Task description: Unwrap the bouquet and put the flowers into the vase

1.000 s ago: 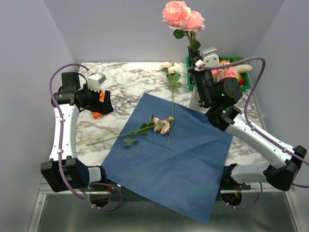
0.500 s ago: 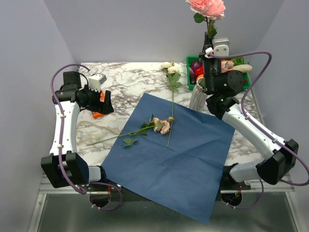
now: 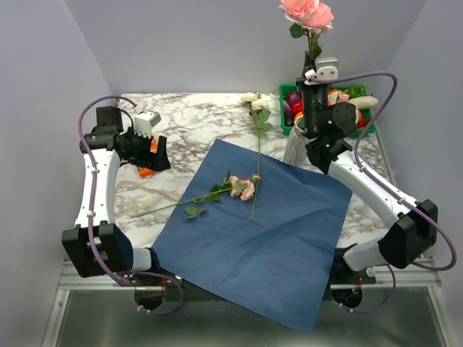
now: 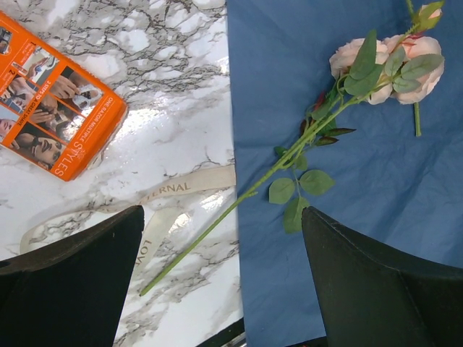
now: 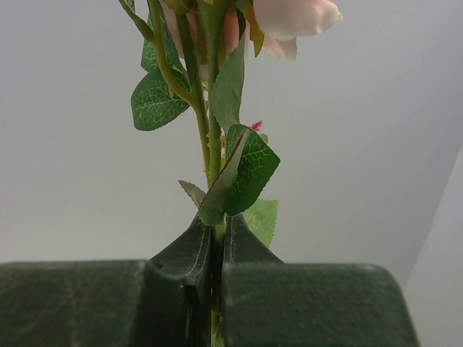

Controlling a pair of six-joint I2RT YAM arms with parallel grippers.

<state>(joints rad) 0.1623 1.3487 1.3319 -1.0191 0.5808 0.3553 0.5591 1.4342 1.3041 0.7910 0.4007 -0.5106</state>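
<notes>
R claw (image 5: 218, 235) clamped on rose stem (image 5: 210, 155), clear in wrist and top cams. L claw (image 4: 223, 231) wide, empty, above 2nd rose (image 4: 383, 61).

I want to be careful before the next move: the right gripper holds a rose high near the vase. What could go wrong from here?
1. The right gripper pinches the thin stem, and a leaf seems caught too; the rose may slip or twist.
2. The vase is slim and partly hidden by the arm; the stem could miss its mouth or tip it.
3. The crate stands close to the vase; the arm may bump it.
</notes>
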